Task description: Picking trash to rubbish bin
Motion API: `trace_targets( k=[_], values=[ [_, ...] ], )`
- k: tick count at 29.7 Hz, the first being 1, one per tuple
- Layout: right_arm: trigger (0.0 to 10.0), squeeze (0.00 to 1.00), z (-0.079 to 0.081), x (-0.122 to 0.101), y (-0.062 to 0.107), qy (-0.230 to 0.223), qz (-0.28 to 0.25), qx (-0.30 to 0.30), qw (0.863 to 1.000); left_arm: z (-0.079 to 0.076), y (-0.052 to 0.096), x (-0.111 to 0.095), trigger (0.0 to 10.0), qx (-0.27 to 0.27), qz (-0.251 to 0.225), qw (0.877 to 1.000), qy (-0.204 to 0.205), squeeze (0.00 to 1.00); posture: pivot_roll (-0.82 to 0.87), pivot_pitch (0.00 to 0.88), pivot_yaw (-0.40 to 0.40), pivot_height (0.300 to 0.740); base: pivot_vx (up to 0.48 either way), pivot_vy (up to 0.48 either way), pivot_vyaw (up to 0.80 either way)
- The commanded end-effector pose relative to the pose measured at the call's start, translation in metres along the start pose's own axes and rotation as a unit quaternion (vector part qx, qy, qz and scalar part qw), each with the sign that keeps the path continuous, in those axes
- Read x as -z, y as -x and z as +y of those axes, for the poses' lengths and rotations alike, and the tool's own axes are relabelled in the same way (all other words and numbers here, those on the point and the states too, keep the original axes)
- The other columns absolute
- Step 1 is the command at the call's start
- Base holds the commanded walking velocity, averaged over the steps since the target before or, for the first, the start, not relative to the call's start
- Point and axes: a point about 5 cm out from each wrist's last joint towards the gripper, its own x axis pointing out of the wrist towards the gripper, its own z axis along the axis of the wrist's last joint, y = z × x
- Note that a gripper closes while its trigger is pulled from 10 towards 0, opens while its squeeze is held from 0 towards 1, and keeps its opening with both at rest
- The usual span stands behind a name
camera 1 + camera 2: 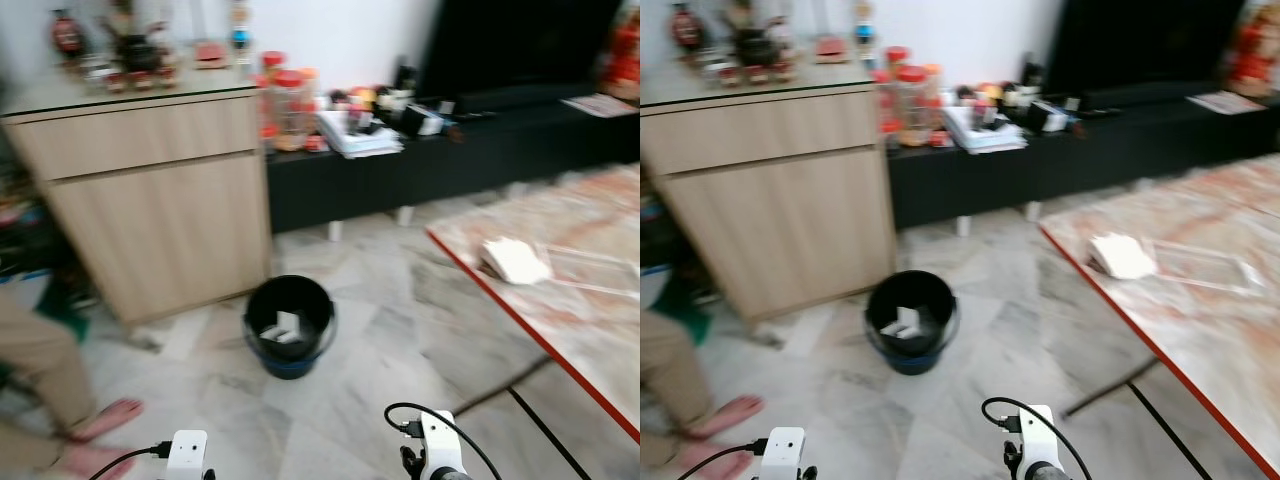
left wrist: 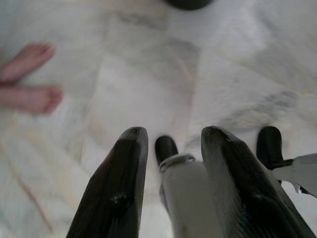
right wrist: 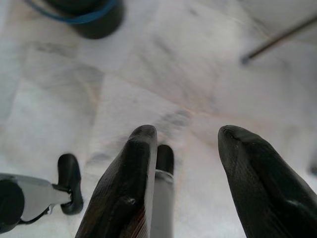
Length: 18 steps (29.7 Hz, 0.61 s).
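A black rubbish bin (image 1: pixel 289 325) with a blue band near its base stands on the pale marble floor (image 1: pixel 380 330), just off the front right corner of a light wooden cabinet (image 1: pixel 150 190); some white scraps (image 1: pixel 280 327) lie inside it; on the red-edged marble table (image 1: pixel 580 330) to the robot's right, near the edge that faces the bin, lies a crumpled white piece of trash (image 1: pixel 514 261), well apart from the bin; both arms hang low over the floor, their white wrists at the bottom of the head view; the left gripper (image 2: pixel 171 148) has its two black fingers (image 2: pixel 121 188) apart with nothing between them, pointing down at the floor tiles; the right gripper (image 3: pixel 185 148) likewise has its fingers (image 3: pixel 129 188) spread and empty, with the bin's lower wall (image 3: pixel 89 15) ahead of it; a person's bare feet (image 1: pixel 100 435) and a tan trouser leg (image 1: pixel 40 365) show on the floor to the robot's left, near the cabinet; behind, a long black low unit (image 1: pixel 450 150) along the wall carries jars with red lids (image 1: pixel 285 105), a stack of papers (image 1: pixel 355 135) and other blurred clutter; small ornaments (image 1: pixel 130 50) stand on the cabinet top; the head views are blurred.
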Motion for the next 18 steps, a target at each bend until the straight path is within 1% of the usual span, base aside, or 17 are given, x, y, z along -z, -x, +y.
trace_targets(
  k=[1, 18],
  values=[
    [10.0, 0.00, -0.0007, -0.0006, -0.0002, 0.003, 0.003, 0.000, 1.000, -0.0013, -0.0010, -0.0037, 10.0, 0.001, -0.004, 1.000, -0.002, 0.00, 0.04, 0.000, -0.060, 0.740, 0.000, 0.000, -0.80],
    [10.0, 0.00, 0.0006, -0.0003, -0.0003, 0.008, 0.005, -0.002, 1.000, -0.0014, -0.0012, -0.0037, 10.0, 0.003, -0.001, 1.000, -0.004, 0.00, 0.04, 0.000, -0.055, 0.740, 0.000, 0.000, -0.80]
  ],
)
